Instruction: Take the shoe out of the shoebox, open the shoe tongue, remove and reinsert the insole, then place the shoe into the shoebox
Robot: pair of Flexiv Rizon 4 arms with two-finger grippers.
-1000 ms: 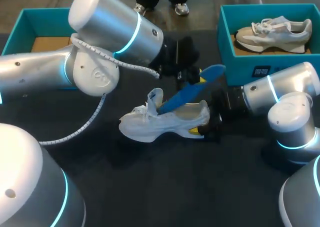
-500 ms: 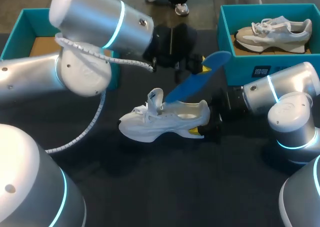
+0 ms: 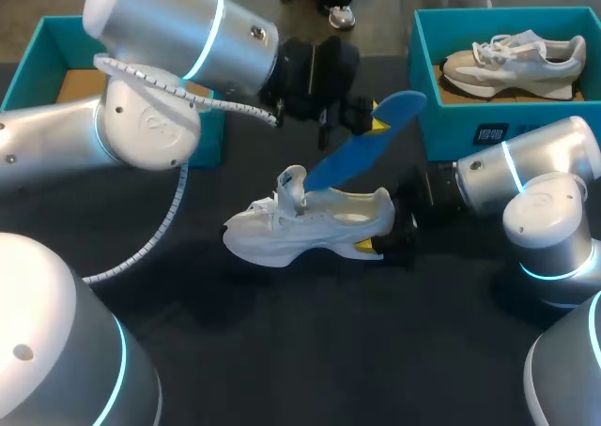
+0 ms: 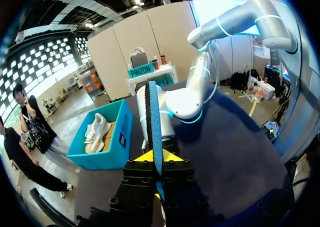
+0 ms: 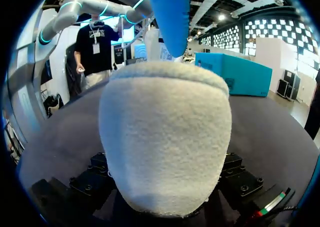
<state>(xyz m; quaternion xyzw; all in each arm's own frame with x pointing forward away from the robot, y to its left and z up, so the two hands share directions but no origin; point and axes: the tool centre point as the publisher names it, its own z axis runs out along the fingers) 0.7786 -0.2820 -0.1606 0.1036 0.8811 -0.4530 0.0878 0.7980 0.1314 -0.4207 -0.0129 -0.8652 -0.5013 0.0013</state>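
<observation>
Shoe (image 3: 310, 227) toe leftward, heel in right gripper (image 3: 382, 240); insole (image 3: 360, 155) aslant in left gripper (image 3: 372, 123)

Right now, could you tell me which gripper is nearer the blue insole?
Left. The left gripper is shut on the blue insole; the right gripper holds the white shoe by the heel, below it.
</observation>
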